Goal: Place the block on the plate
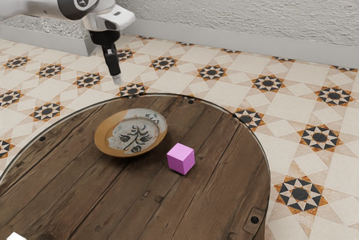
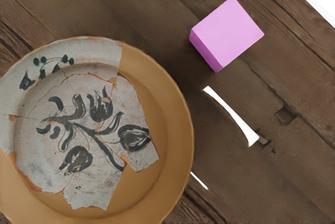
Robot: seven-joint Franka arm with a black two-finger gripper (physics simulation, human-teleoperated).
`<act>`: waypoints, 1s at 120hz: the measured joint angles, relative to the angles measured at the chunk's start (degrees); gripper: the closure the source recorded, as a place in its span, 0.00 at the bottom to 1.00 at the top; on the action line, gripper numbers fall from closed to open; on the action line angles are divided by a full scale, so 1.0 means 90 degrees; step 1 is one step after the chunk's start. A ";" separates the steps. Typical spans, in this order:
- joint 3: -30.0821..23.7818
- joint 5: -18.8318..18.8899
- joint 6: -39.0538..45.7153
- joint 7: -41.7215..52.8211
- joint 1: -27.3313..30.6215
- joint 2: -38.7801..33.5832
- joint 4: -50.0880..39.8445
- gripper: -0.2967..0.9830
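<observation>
Your pinkish-violet cube block (image 2: 230, 30) is plain; your round ochre ceramic plate (image 2: 178, 124) has greyish-white patches with dark flowers. You have a brown, dark-grained wooden table (image 1: 224, 178) and cream floor tiles (image 1: 297, 114) patterned with black-and-orange stars.

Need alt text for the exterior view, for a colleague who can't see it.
A pink block sits on a round wooden table beside a patterned plate, not on it. The robot's black gripper hangs in the air, clear of both.
</observation>
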 joint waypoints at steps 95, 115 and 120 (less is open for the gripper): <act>-0.0822 0.0434 0.1461 0.3282 -0.0528 0.1815 -0.0376 0.23; -0.0898 0.0373 0.1731 0.3929 -0.0547 0.2251 -0.0374 0.23; -0.0914 0.0321 0.1796 0.4042 -0.0548 0.2383 -0.0333 0.23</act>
